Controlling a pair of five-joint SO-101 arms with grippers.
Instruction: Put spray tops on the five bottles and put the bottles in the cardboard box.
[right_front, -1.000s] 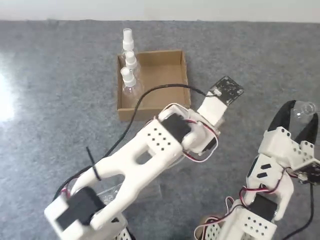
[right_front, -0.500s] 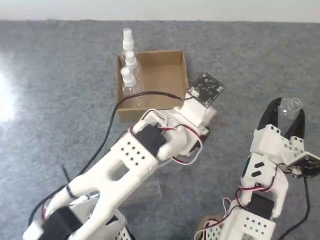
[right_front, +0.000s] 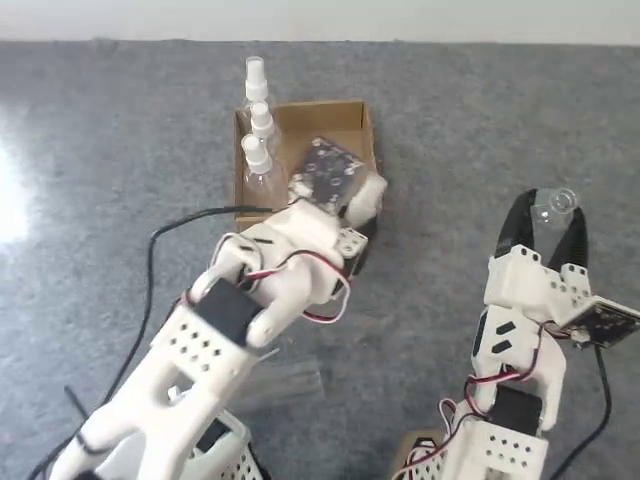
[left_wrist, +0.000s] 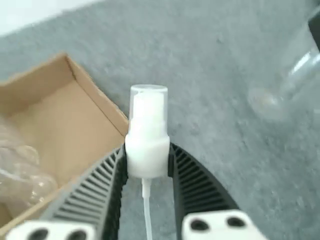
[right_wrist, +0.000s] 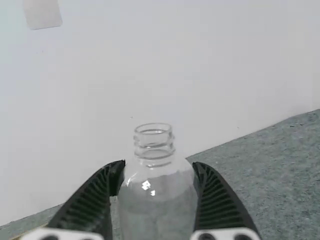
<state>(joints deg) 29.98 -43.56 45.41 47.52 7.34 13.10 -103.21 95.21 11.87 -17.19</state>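
Your L gripper (left_wrist: 146, 152) pinches a spray top (left_wrist: 148, 120) beside the cardboard box (right_front: 330, 125), upper centre. R gripper (right_wrist: 157, 168) clamps an open bottle (right_wrist: 156, 200).

— What do I have on screen apart from the job itself?
— On my high feed, a grey speckled table (right_front: 520, 130) runs from edge to edge, with a bright glare patch (right_front: 12, 200) at its left side.
— And behind it?
— A plain white wall (right_wrist: 210, 70) meets the table's far edge. I see a pale rectangular patch (right_wrist: 42, 13) high on that wall.
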